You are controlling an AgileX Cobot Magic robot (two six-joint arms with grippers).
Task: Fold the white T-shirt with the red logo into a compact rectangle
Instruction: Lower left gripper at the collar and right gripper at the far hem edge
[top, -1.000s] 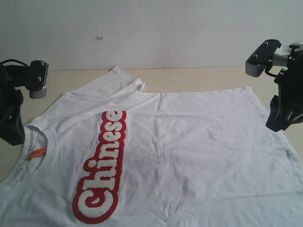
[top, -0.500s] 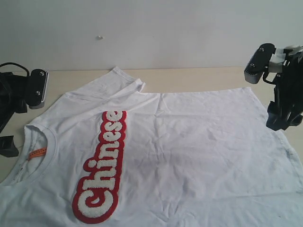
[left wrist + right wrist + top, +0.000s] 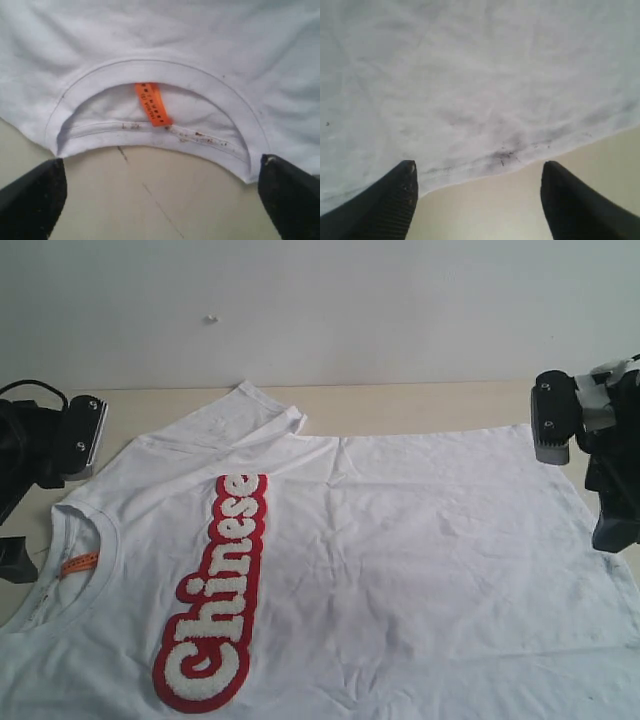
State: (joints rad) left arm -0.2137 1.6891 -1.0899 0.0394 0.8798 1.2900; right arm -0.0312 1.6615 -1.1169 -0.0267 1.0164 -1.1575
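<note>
White cotton T-shirt (image 3: 400, 540) lies flat. Both jaw pairs gape empty: ribbed collar (image 3: 165, 70) just ahead of the left gripper (image 3: 160, 167), hem (image 3: 495, 161) ahead of the right gripper (image 3: 477, 167). Best catch both layers squarely.

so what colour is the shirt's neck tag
The neck tag is orange; the left wrist view shows it best.

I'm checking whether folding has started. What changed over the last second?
The left hand sank lower beside the collar. The right hand moved down and outward, toward the hem. Neither took hold of anything, and both are open. The white T-shirt and the red logo lie flat, as before.
</note>
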